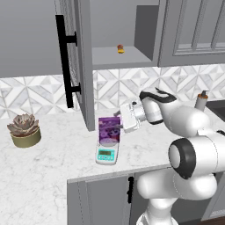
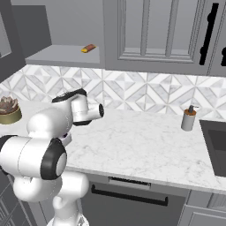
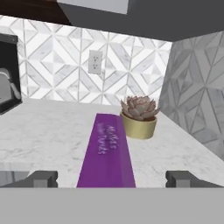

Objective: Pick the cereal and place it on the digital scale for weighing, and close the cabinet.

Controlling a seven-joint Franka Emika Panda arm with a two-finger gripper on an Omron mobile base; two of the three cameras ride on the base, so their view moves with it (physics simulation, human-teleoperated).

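Cereal: the purple box stands upright on the digital scale, on the round platform behind the display panel. In the hand view its narrow top edge runs straight away from the camera, toward the succulent pot.

Fingers: the two dark tips stand wide apart, one on each side of the box, and neither touches it. The gripper is released, just beside the cereal on the side away from the cabinet door.

Key relation: the box lies exactly between the fingers, with its long top edge along the line of sight. The broad faces of the box look toward the two tips.

Judgement: the weighing part seems done, because the box rests on the scale by itself.

Cabinet: its door is swung open above the table, left of the cereal, with the black bar handle facing away from the robot. A small orange-red item lies on the shelf inside.

Next move: probably a straight retreat from the box, then a reach up and left to the door.
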